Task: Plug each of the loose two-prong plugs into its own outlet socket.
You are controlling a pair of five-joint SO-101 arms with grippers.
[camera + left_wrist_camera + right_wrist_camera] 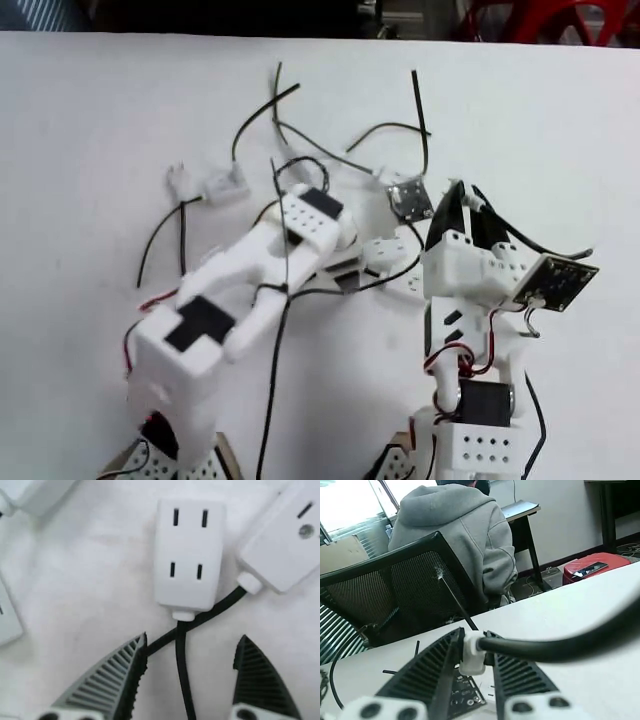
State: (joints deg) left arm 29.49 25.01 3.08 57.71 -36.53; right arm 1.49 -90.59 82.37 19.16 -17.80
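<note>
Left wrist view: left tool (192, 645) open beside white four-slot plastic outlet socket (187, 555). Right wrist view: right tool (474, 641) grips white black-corded plug (471, 656).

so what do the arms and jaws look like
The left arm and right arm are white shells with black motor blocks and thin red and black wires. The jaws are dark, ribbed, pointed wedges on white bases.
</note>
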